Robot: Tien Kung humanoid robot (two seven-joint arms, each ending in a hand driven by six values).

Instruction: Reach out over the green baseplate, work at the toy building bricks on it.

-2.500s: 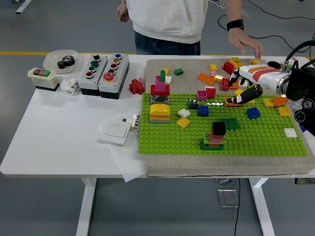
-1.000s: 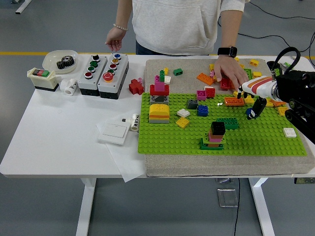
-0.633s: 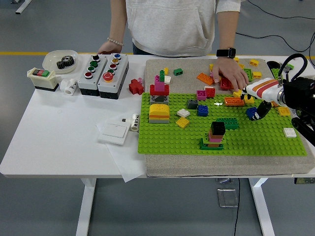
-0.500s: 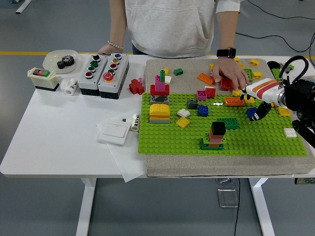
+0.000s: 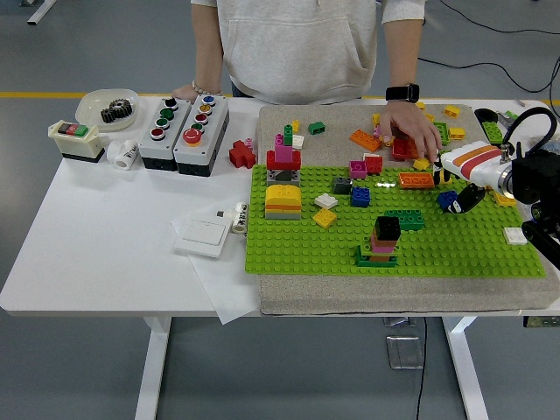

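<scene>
bowl [image 5: 90, 105]: far left, gears [image 5: 115, 110] inside
baseplate [image 5: 455, 245]: bricks on it
right hand [image 5: 458, 199]: fingers apart at blue brick [image 5: 448, 201]

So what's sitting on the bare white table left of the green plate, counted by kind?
Button control boxes: 2
Switch box with red and green keys: 1
White bowl holding gears: 1
Loose red brick: 1
White square plate: 1
Small white cylinders: 2
Small pink brick: 1
Total: 9
</scene>
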